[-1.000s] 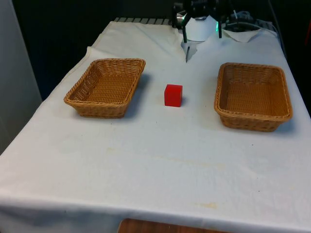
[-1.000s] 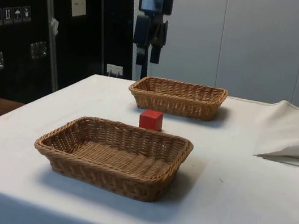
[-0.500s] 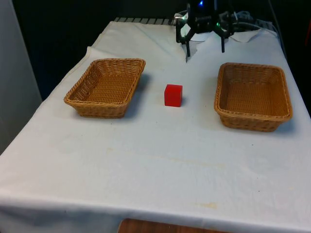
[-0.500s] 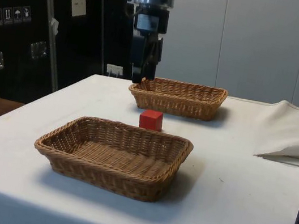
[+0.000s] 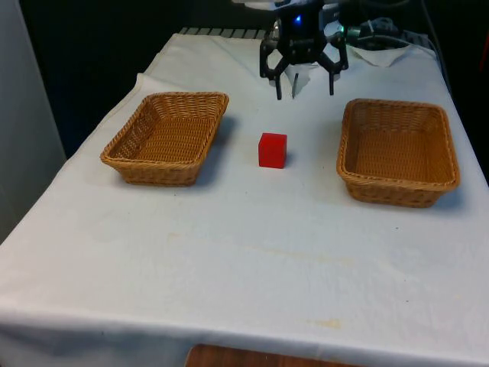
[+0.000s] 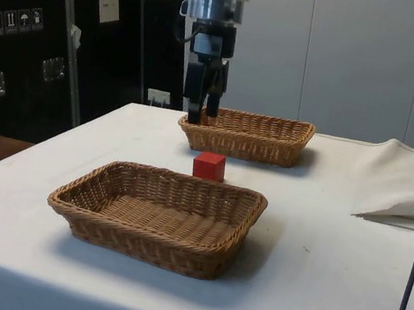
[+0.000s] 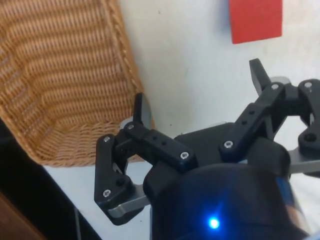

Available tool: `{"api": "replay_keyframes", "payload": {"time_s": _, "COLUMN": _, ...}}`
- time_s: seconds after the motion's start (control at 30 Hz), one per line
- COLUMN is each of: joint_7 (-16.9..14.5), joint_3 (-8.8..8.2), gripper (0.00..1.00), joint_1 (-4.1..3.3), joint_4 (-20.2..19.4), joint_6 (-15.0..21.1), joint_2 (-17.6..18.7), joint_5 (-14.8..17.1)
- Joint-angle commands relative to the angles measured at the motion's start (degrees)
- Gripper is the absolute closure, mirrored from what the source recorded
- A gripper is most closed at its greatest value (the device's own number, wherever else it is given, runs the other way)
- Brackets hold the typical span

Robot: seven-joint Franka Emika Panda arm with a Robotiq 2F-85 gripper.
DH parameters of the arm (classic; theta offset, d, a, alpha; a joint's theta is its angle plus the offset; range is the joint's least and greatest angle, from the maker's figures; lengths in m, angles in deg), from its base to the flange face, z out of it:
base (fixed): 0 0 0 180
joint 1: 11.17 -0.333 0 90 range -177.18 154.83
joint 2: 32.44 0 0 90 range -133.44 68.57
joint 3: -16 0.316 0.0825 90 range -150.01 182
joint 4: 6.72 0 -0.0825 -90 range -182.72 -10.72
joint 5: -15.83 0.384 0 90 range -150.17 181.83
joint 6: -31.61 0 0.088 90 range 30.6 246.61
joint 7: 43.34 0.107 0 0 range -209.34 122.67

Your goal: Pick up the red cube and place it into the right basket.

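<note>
Altogether we count two wicker baskets, one red cube and one gripper on the white cloth [image 5: 252,252] that covers the table.

Starting at the front view's left, we see the first basket [image 5: 166,138], a shallow rectangular one of light brown weave, with nothing inside it; its woven floor shows bare. In the side view this same basket [image 6: 157,214] sits farthest from the camera, and we can see some of its bare weave there as well.

Next, moving toward the middle, we find the red cube [image 5: 273,150] resting on the cloth between the two baskets, apart from both. In the side view the cube [image 6: 209,166] peeks over the far rim of the near basket, and from the wrist camera we see part of the cube [image 7: 256,20] on the cloth ahead of the fingers.

Above and behind the cube hangs the gripper [image 5: 304,90], clear of the cloth, with its jaws spread wide apart and nothing between them. In the side view the gripper [image 6: 202,105] points straight down.

Finally, at the front view's right, we reach the second basket [image 5: 398,151], matching the first in shape and weave and likewise holding nothing.
</note>
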Motion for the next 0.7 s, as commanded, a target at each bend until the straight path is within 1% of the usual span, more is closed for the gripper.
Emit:
{"api": "replay_keyframes", "payload": {"time_s": 0.0, "joint_7": -0.29, "joint_3": -0.29, "gripper": 0.00, "joint_1": 0.17, "joint_4": 0.06, "joint_6": 0.63, "joint_2": 0.34, "joint_5": -0.17}}
{"api": "replay_keyframes", "payload": {"time_s": 0.13, "joint_7": -0.69, "joint_3": -1.15, "gripper": 0.00, "joint_1": 0.17, "joint_4": 0.11, "joint_6": 1.15, "joint_2": 1.09, "joint_5": -0.40}}
{"api": "replay_keyframes", "payload": {"time_s": 0.17, "joint_7": -0.74, "joint_3": -1.09, "gripper": 0.00, "joint_1": 0.06, "joint_4": 0.06, "joint_6": 0.63, "joint_2": 0.80, "joint_5": -0.11}}
{"api": "replay_keyframes", "payload": {"time_s": 0.27, "joint_7": -0.80, "joint_3": -1.60, "gripper": 0.00, "joint_1": 0.06, "joint_4": 0.06, "joint_6": 2.01, "joint_2": 1.89, "joint_5": -0.57}}
{"api": "replay_keyframes", "payload": {"time_s": 0.4, "joint_7": -0.57, "joint_3": -1.78, "gripper": 0.00, "joint_1": 0.00, "joint_4": 0.11, "joint_6": 3.04, "joint_2": 2.92, "joint_5": -1.03}}
{"api": "replay_keyframes", "payload": {"time_s": 0.43, "joint_7": -1.03, "joint_3": -1.60, "gripper": 0.00, "joint_1": 0.06, "joint_4": 0.06, "joint_6": 2.52, "joint_2": 2.58, "joint_5": -0.40}}
{"api": "replay_keyframes", "payload": {"time_s": 0.47, "joint_7": -0.52, "joint_3": -1.83, "gripper": 0.00, "joint_1": -0.06, "joint_4": 0.17, "joint_6": 3.61, "joint_2": 3.50, "joint_5": -1.20}}
{"api": "replay_keyframes", "payload": {"time_s": 0.67, "joint_7": -0.46, "joint_3": -1.83, "gripper": 0.00, "joint_1": -0.17, "joint_4": 0.06, "joint_6": 5.50, "joint_2": 5.21, "joint_5": -1.43}}
